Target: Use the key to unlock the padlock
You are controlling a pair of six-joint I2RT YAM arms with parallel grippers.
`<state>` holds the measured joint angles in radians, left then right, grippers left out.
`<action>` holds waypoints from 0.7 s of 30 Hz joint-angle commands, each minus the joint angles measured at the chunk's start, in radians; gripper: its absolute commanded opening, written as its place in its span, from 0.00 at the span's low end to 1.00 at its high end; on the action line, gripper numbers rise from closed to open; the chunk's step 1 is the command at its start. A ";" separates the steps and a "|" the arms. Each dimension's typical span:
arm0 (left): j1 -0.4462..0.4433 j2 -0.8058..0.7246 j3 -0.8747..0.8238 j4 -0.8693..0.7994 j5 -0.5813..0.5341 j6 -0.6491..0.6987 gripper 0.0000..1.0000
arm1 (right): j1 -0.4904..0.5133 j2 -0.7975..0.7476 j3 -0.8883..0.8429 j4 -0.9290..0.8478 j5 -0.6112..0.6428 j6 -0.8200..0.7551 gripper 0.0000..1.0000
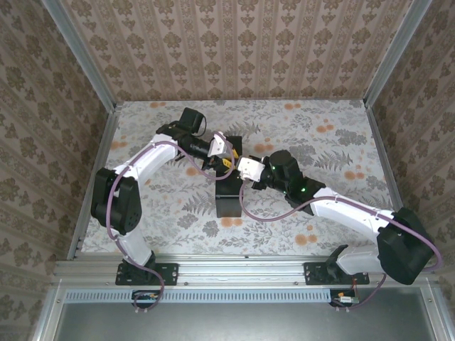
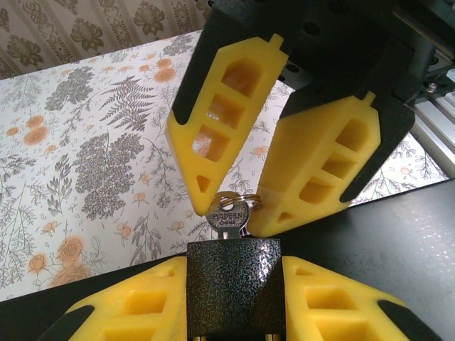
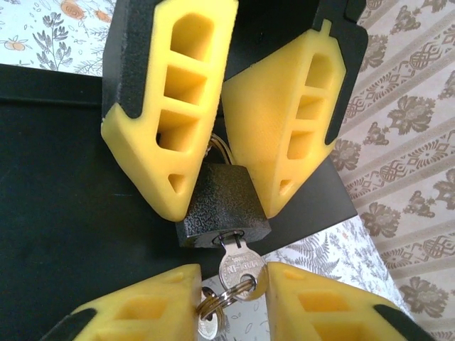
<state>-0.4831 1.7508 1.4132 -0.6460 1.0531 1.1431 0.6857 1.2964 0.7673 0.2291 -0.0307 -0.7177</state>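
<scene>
The padlock (image 2: 234, 284) is a small black crinkle-finish lock, held just above the black box (image 1: 229, 195) in mid-table. My left gripper (image 2: 234, 278) is shut on its body, one yellow finger on each side. The silver key (image 3: 240, 268) sits in the keyhole on the lock's underside (image 3: 224, 206). My right gripper (image 3: 233, 284) faces the left one and is still part open around the key's head and the key ring (image 3: 213, 304). A second key (image 3: 210, 328) dangles from that ring. The shackle is mostly hidden between the left fingers (image 3: 167, 99).
The black box (image 3: 57, 177) lies directly under both grippers. Floral tablecloth (image 2: 85, 142) spreads around it. Patterned walls with metal posts (image 1: 85, 64) enclose the table on three sides. Both arms meet over the middle of the table (image 1: 231, 165).
</scene>
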 commanded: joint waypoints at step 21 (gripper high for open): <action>0.022 -0.006 0.043 -0.103 0.155 0.046 0.09 | -0.086 -0.164 0.003 -0.192 -0.019 -0.066 0.38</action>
<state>-0.4637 1.7515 1.4132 -0.7189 1.1019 1.1526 0.6155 1.1149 0.7601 0.0345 -0.0341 -0.7856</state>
